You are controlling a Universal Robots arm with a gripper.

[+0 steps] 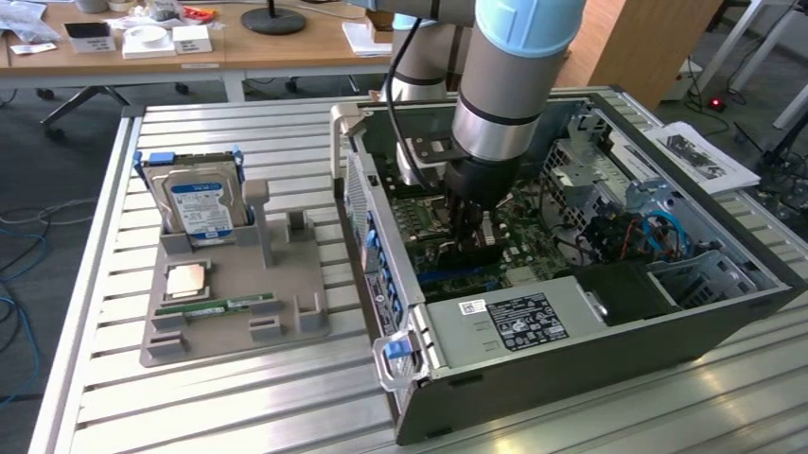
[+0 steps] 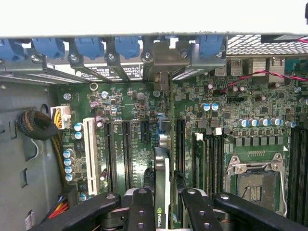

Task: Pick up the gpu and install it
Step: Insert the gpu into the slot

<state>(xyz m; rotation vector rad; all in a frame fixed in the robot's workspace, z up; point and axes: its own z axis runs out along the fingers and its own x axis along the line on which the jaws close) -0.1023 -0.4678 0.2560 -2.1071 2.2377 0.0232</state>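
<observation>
Black and edge-on, the one gpu point(image 2: 162, 187) stood pinched between the gripper point(image 2: 166, 209) fingers over the motherboard point(image 2: 139, 139) inside the single computer case point(image 1: 707, 312), long axis running toward the bracket slots. At nine o'clock of the case, a grey holder point(image 1: 234, 312) carried one hard drive point(image 1: 202, 203) and one memory stick point(image 1: 234, 306).

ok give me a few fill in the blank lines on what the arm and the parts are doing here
The fingers are shut on the thin black ____ card with the green logo.
That card stands on edge over the green ____.
The silver hard drive with the blue label stands in the grey ____.

Missing: gpu; motherboard; holder
</observation>
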